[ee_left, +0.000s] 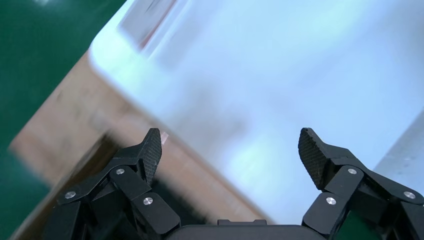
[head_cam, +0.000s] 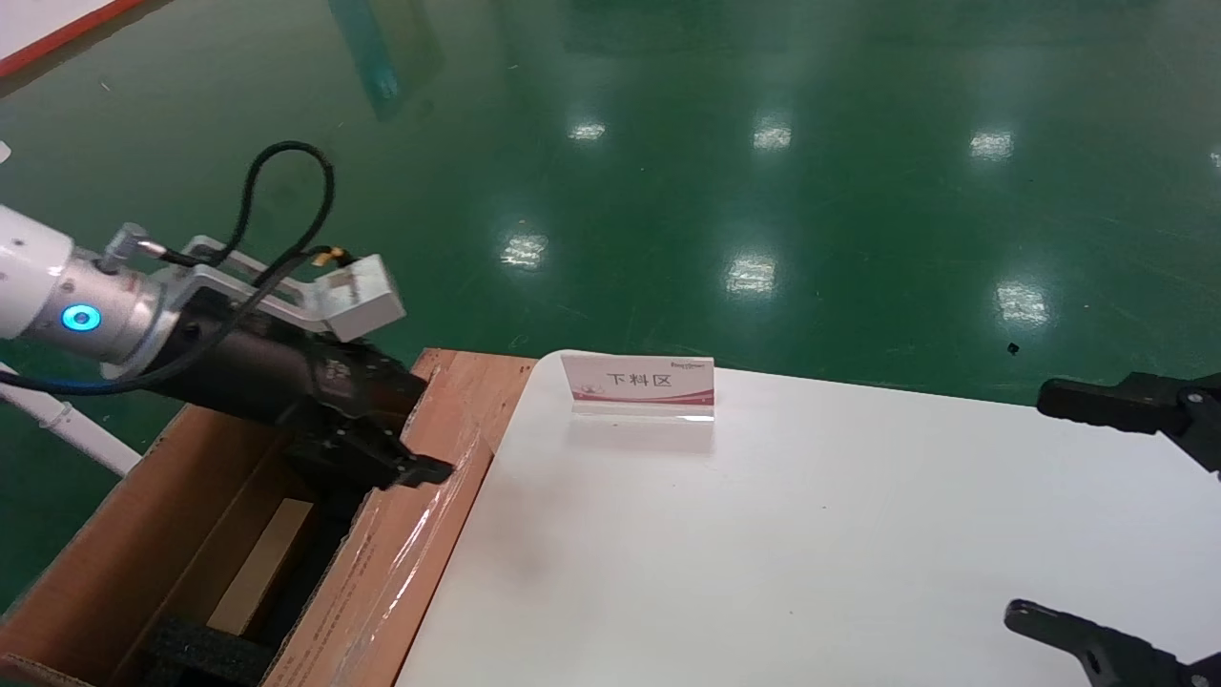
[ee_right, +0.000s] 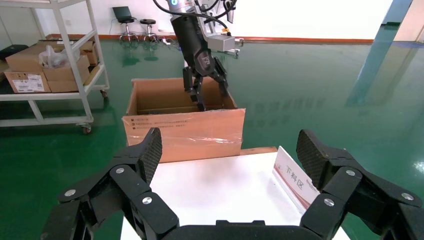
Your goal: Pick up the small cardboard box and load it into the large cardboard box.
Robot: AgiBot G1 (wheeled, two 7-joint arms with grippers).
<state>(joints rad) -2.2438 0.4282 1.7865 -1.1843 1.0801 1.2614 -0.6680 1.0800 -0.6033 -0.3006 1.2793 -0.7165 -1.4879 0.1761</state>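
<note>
The large cardboard box (head_cam: 114, 525) stands open at the left end of the white table (head_cam: 763, 534), its taped flap (head_cam: 401, 553) against the table edge; it also shows in the right wrist view (ee_right: 185, 132). A flat tan carton (head_cam: 262, 563), apparently the small cardboard box, lies inside it between black foam pads (head_cam: 205, 654). My left gripper (head_cam: 382, 458) hangs over the box opening near the taped flap, open and empty; in its wrist view (ee_left: 230, 145) the flap (ee_left: 75, 115) and table edge lie beneath. My right gripper (head_cam: 1035, 506) is open and empty over the table's right end (ee_right: 230, 145).
A small white sign with red stripe (head_cam: 639, 382) stands at the table's far edge, near the box; it also shows in the right wrist view (ee_right: 295, 182). Green floor surrounds the table. A white shelf cart with cartons (ee_right: 45, 70) stands far behind the large box.
</note>
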